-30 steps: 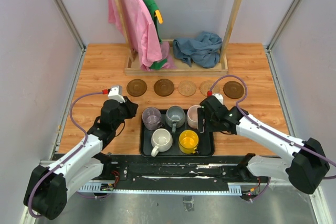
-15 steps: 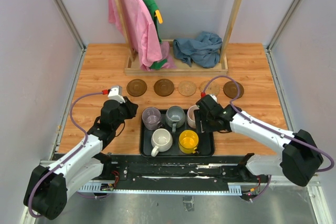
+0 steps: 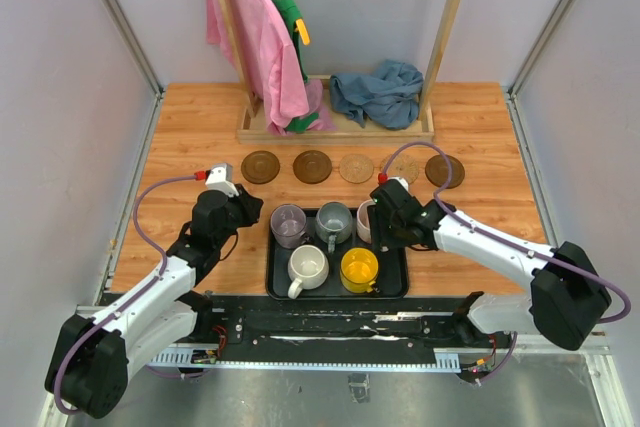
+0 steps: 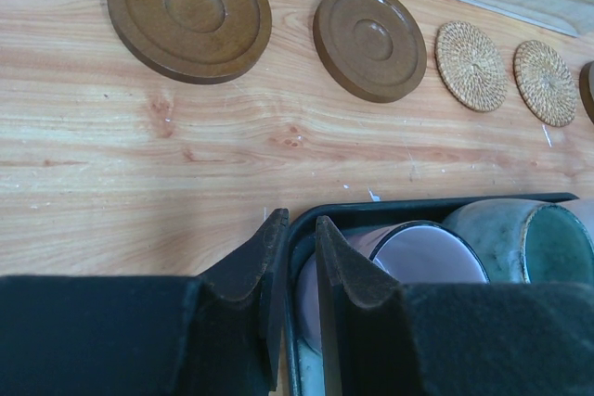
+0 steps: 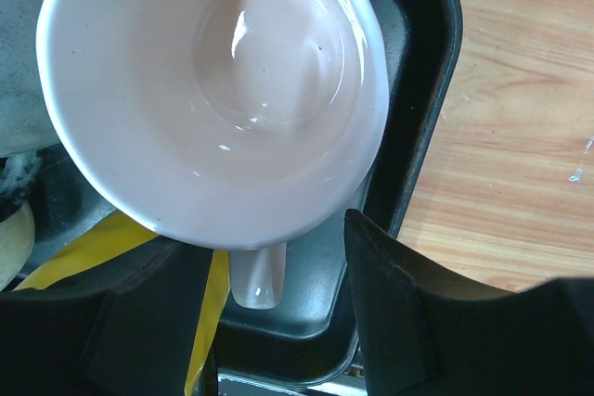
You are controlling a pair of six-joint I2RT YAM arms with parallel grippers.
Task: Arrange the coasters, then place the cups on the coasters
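Right tool (image 5: 278, 322) open astride pink cup's (image 5: 232, 71) handle; should centre before closing. Left tool (image 4: 295, 257) nearly closed, empty.

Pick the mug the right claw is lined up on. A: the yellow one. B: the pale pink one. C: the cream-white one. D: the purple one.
B: in the right wrist view the right claw straddles the handle of the pale pink mug, which sits in the black tray; its fingers have not yet closed on the handle.

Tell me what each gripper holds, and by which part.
Left gripper holds nothing. Right gripper straddles the pink cup's handle, not yet clamped.
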